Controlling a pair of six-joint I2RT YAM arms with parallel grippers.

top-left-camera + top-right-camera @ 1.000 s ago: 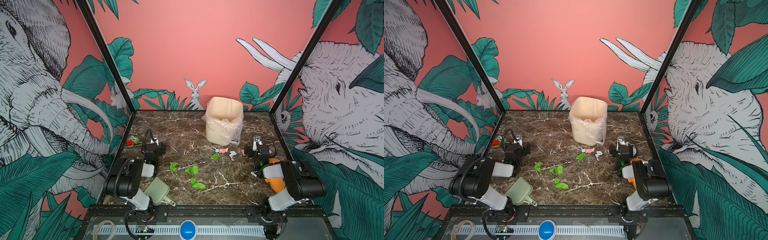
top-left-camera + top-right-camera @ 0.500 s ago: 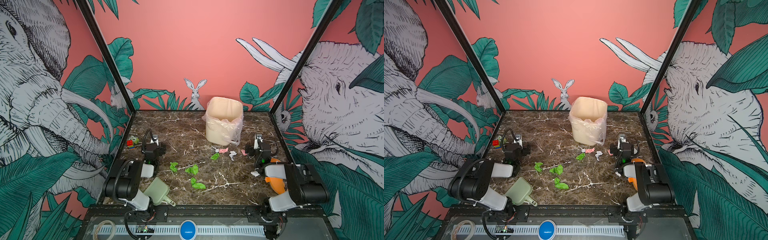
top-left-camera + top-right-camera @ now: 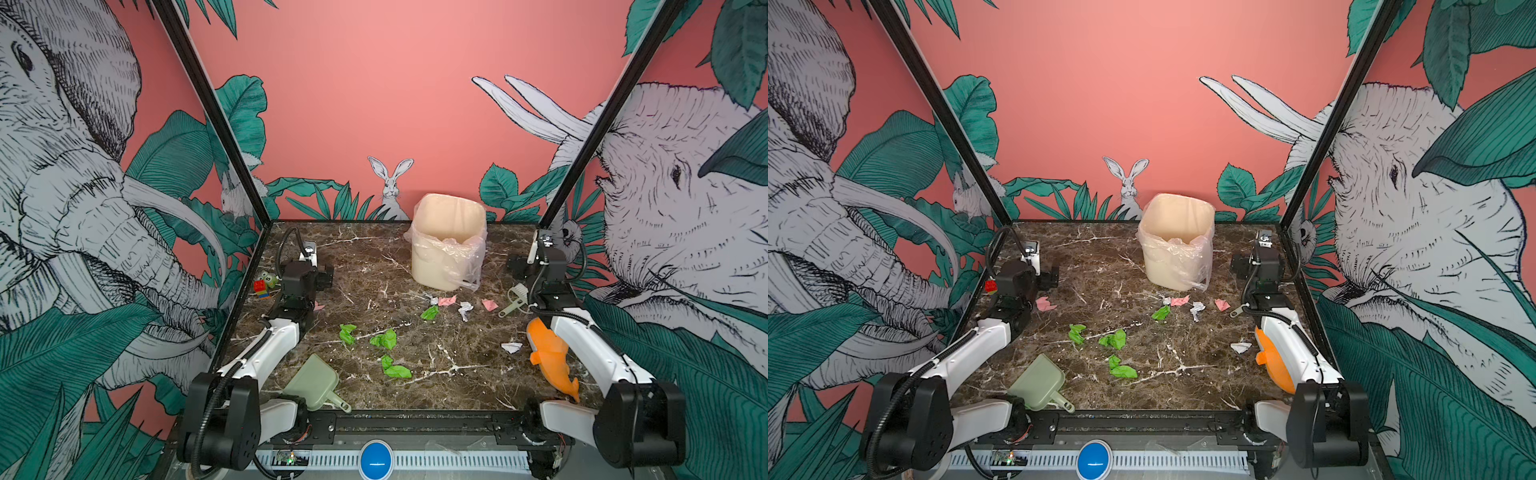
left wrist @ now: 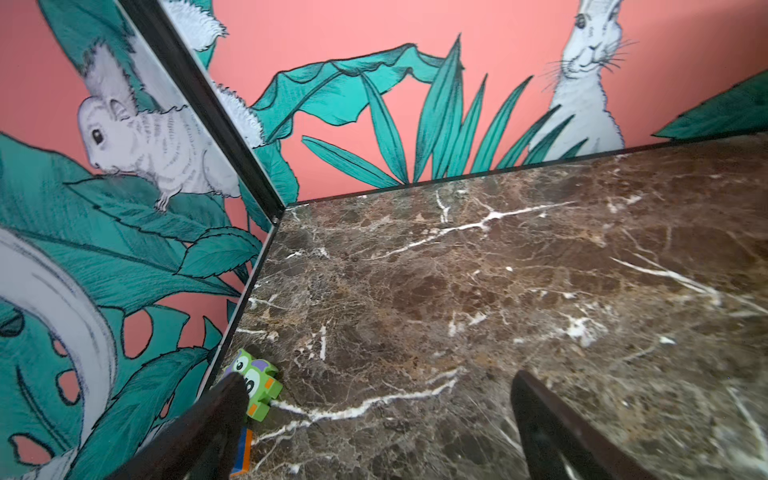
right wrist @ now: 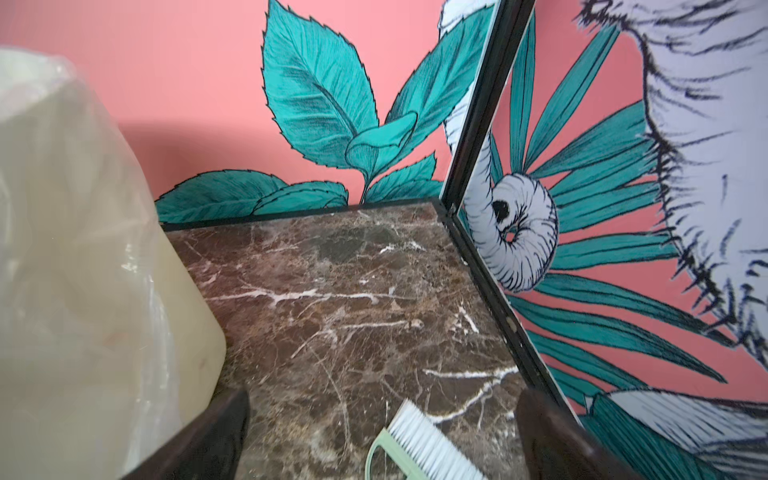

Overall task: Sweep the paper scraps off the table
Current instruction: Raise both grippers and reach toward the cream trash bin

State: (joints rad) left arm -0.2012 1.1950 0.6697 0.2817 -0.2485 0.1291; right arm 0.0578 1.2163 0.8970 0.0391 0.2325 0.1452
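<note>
Two hands are seen with their fingers spread wide, and nothing is held between them. The left hand [image 4: 376,384] is held over the far left part of the dark brown marble-patterned worktop [image 3: 457,365], close to the red-and-green toy blocks [image 3: 266,284]. The right hand [image 5: 382,399] is held at the far right, close to the small pale green brush with white bristles [image 5: 419,440], between the cream plastic bin lined with a clear bag [image 3: 446,245] and the right wall.

The small crumpled paper scraps [image 3: 384,338] are spread over the worktop. Green ones are found in the middle, and pink and white ones on the near side of the bin. One white piece [image 3: 511,347] is found beside the orange fish-shaped toy [image 3: 548,353], and one pink piece [image 3: 1045,304] beside the left arm. The pale green plastic dustpan [image 3: 313,384] is laid at the near left edge.
</note>
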